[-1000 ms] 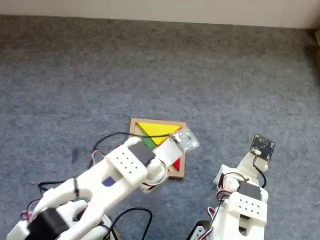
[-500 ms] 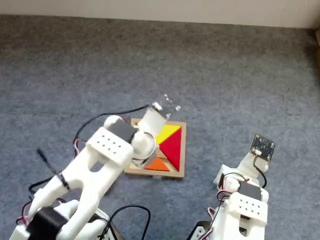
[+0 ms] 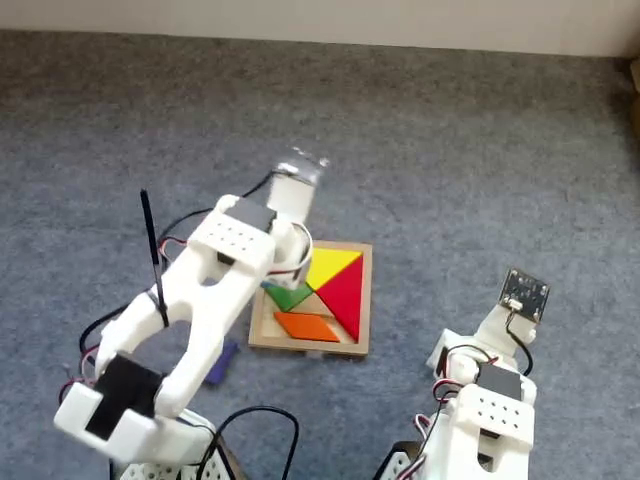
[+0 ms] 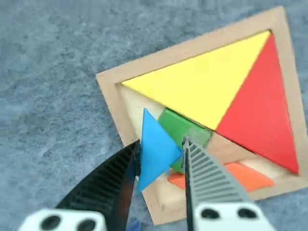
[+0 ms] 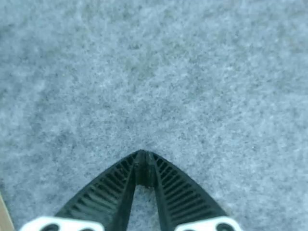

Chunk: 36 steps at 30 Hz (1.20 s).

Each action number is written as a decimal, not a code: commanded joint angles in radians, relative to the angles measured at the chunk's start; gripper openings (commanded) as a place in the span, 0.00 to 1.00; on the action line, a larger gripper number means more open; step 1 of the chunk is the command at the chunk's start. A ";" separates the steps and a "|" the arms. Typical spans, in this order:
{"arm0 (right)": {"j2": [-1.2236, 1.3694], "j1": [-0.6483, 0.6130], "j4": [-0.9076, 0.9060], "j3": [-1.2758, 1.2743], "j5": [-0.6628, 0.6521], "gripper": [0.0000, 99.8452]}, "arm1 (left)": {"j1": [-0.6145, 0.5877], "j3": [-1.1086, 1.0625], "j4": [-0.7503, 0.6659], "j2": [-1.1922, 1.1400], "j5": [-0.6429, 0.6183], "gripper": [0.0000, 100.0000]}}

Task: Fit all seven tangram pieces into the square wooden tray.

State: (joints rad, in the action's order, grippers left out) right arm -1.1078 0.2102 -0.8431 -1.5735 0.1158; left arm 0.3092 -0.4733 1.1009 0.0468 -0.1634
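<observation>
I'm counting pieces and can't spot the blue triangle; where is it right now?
In the left wrist view, the blue triangle is pinched in the left gripper, over the wooden tray, beside the green piece and near the yellow triangle.

**Grey-blue carpet beneath a pale strip of wall**

A carpet [image 3: 480, 150] covers nearly the whole high view. Its pile is short and mottled in grey and blue, and looks slightly darker toward the upper part of the frame. Along the top edge runs a pale cream strip [image 3: 320, 20]; whether it is wall or skirting cannot be told. A brown sliver [image 3: 636, 95] enters at the upper right edge, too little of it to identify. The light is soft and even, with faint shadows. Both wrist views show the same fuzzy pile close up.
</observation>
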 commanded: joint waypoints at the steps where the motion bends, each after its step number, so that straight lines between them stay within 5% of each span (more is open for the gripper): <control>1: 0.001 0.012 0.005 -0.008 -0.012 0.01 | -0.064 0.056 -0.041 -0.028 -0.118 0.12; 6: 0.001 0.012 0.005 -0.008 -0.012 0.01 | -0.073 0.061 -0.060 -0.048 -0.193 0.22; 16: 0.001 0.012 0.005 -0.008 -0.012 0.01 | -0.131 0.058 -0.086 -0.016 -0.201 0.23; 24: 0.001 0.012 0.005 -0.008 -0.012 0.01 | -0.136 0.048 0.084 0.170 -0.196 0.23; 28: 0.001 0.012 0.005 -0.008 -0.012 0.01 | -0.157 -0.025 0.087 0.171 -0.098 0.23; 36: 0.001 0.012 0.005 -0.010 -0.012 0.01 | -0.157 -0.211 -0.157 0.171 0.072 0.14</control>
State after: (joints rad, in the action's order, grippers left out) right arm -1.1078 0.2102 -0.8431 -1.5735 0.1158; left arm 0.1665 -0.6513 1.0426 0.1818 -0.1665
